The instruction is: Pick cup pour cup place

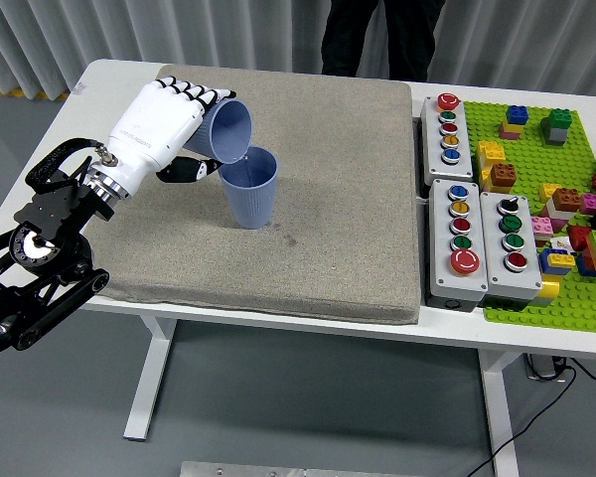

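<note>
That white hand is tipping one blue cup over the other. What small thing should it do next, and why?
Probably keep the held blue plastic cup tilted. The robot's left hand holds it tilted, mouth down over the standing blue cup on the grey mat, and I can see a thin stream of water flowing between them, so the pour is still going on; setting the cup down comes after.
</note>
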